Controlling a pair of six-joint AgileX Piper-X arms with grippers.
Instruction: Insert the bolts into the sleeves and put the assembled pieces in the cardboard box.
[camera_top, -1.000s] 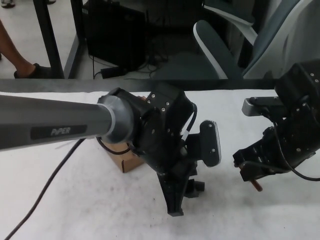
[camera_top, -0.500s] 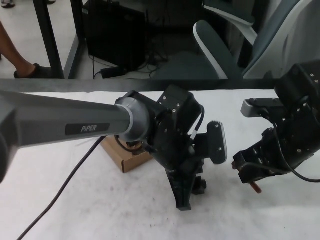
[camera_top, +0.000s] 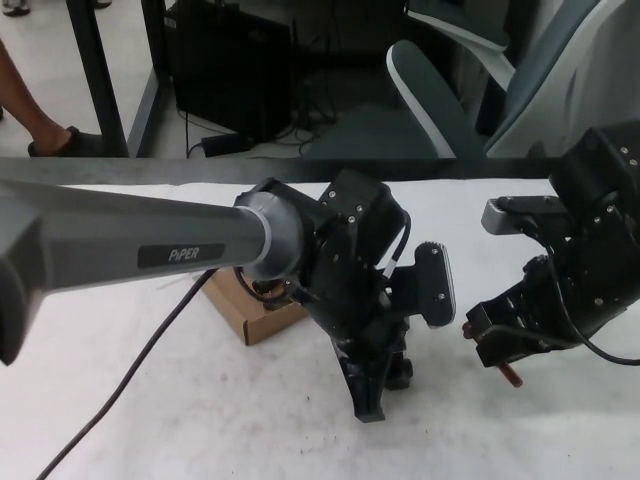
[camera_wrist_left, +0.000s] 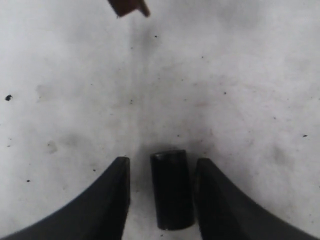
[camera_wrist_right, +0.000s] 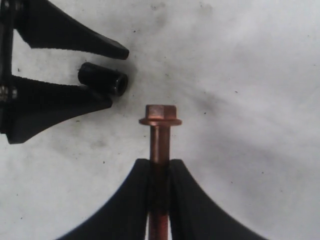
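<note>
Currently sleeve (camera_wrist_left: 172, 190) lies inside left gripper (camera_wrist_left: 161, 161), jaws spread, untouched.

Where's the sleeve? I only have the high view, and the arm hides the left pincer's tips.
Observer: In the left wrist view the left pincer is open, its fingers astride a black sleeve, with a gap showing on one side.
Operator: Is it lifted?
Observer: No, it seems to lie on the white bench.
Operator: And the right arm?
Observer: In the right wrist view the right pincer is shut on a copper bolt, held by its shank, with the head sticking out past the fingertips.
</note>
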